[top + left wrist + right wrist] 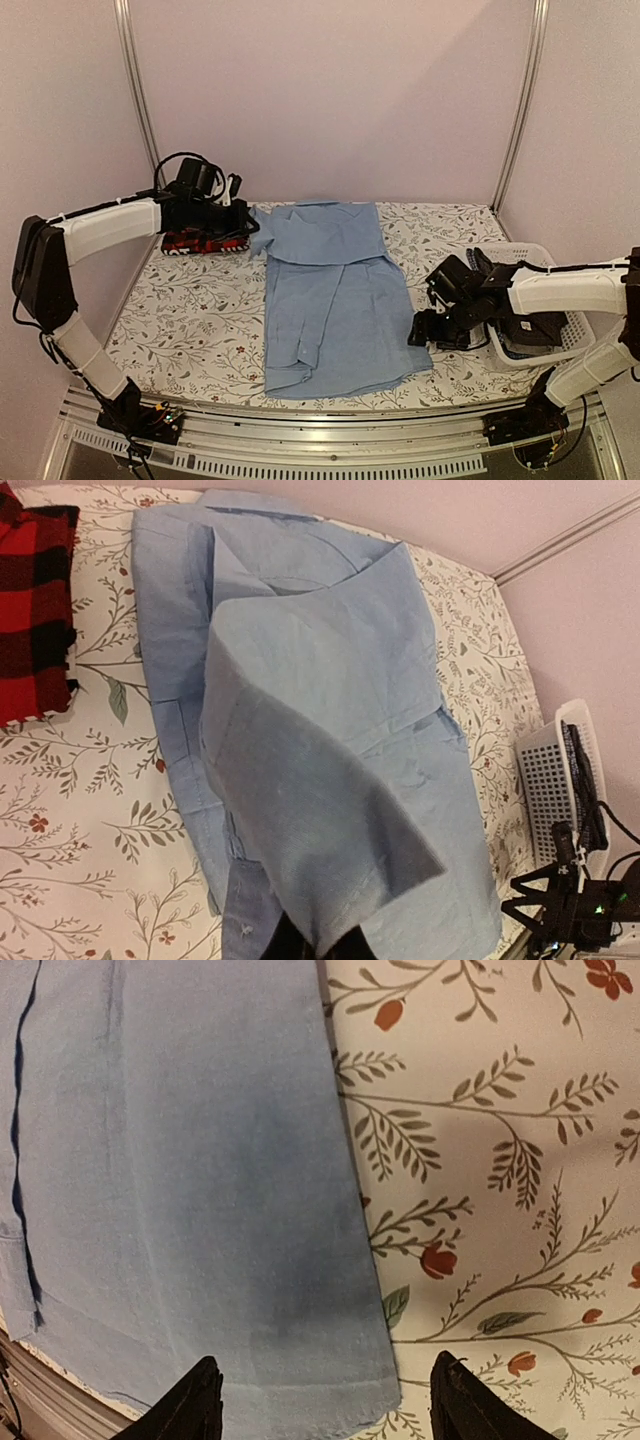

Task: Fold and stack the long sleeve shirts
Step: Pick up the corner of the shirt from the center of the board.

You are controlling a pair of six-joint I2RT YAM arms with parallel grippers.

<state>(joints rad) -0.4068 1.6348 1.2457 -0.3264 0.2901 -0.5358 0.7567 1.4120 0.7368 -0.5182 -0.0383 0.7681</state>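
Pincers at blue shirt (pixel 335 300)
Lifted cloth clenched in left pincer (pixel 243 218); right pincer (pixel 325 1400) released, hem corner between its fingers (pixel 195 1405).

We see the light blue shirt (pixel 335 300) as matt woven cloth, smooth-faced, with soft creases and stitched hems. The red-and-black plaid shirt (pixel 35 610) looks softer and a little fuzzy. The bench (pixel 190 310) has a matt cover printed with sprigs and flowers, cloth by the look of it. The basket (pixel 530 250) is white perforated plastic with a slight sheen. The left arm's shell (pixel 110 225) is matt white plastic. The right end effector (pixel 325 1405) has matt black fingers (pixel 190 1405). The rail (pixel 330 440) along the near edge is bright, glossy metal.
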